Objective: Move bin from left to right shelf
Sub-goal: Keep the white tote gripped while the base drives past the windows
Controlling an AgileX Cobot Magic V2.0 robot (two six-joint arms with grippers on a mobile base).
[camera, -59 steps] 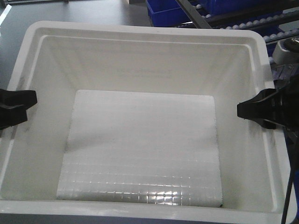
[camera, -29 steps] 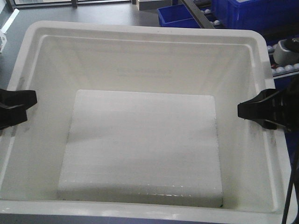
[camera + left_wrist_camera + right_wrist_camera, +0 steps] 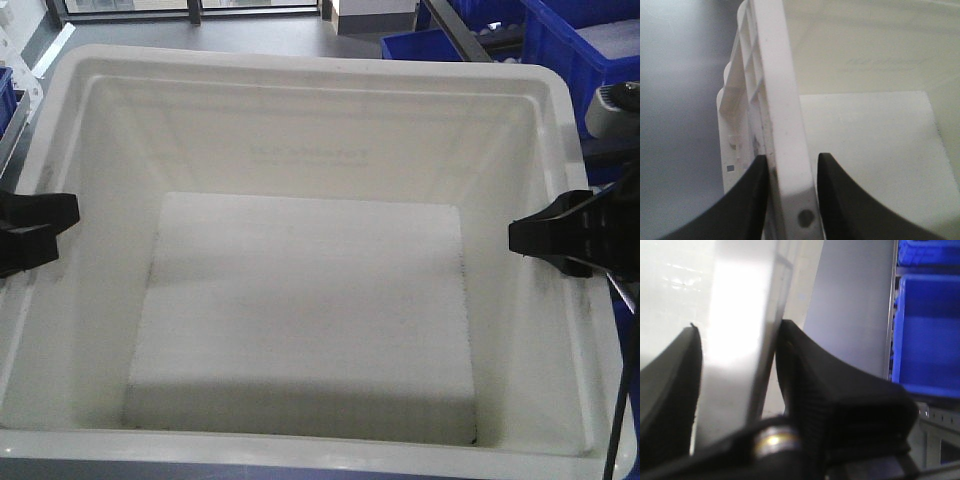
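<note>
A: So, where is the bin sitting?
B: The white bin [image 3: 300,72] is filling the front view, held between the two arms, with blue totes [image 3: 585,40] showing beyond its far right corner.
A: And the end effectors?
B: The left end effector [image 3: 45,228] is clamping the left rim, one finger inside and one outside. The right end effector [image 3: 545,237] is gripping the right rim likewise.

Large white bin [image 3: 300,110], upright and empty, thick-rimmed, side rims in left claw [image 3: 791,159] and right claw [image 3: 737,326].
</note>
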